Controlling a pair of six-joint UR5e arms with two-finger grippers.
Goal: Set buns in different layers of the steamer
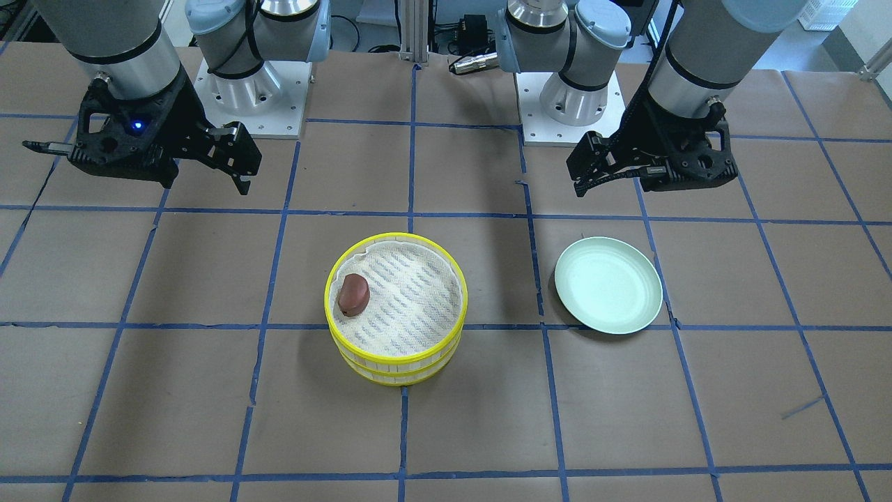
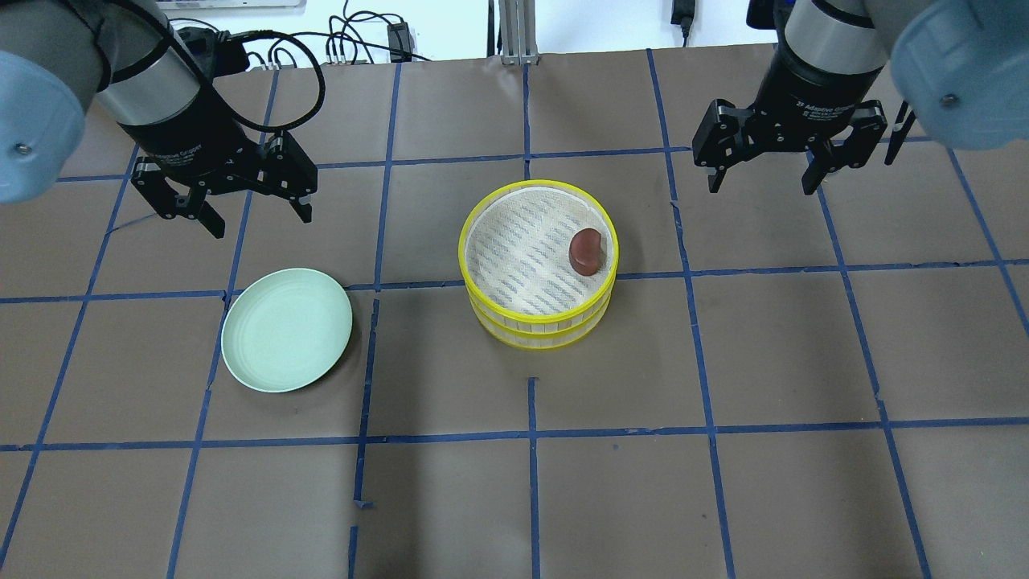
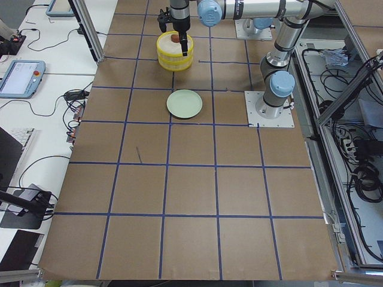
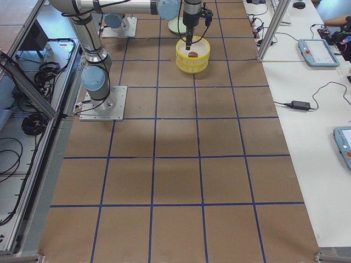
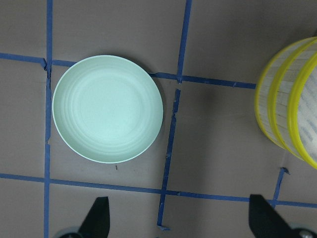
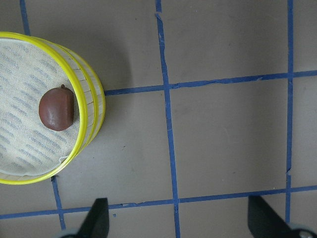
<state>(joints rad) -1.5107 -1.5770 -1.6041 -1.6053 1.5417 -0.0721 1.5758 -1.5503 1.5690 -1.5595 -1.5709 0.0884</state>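
The two-tier steamer [image 2: 537,328] with yellow rims stands stacked at the table's middle; it also shows in the front view [image 1: 390,364]. The dark reddish-brown bun [image 2: 587,251] lies on the white liner of the top layer, near its edge on my right side, and shows in the right wrist view [image 6: 57,109]. The white bun is not in view. My left gripper [image 2: 261,221] is open and empty, raised above the table. My right gripper [image 2: 760,186] is open and empty, raised to the right of the steamer.
A pale green plate [image 2: 285,330] lies empty left of the steamer, below my left gripper in the left wrist view [image 5: 107,108]. The table is brown paper with a blue tape grid. The arm bases stand at the near edge.
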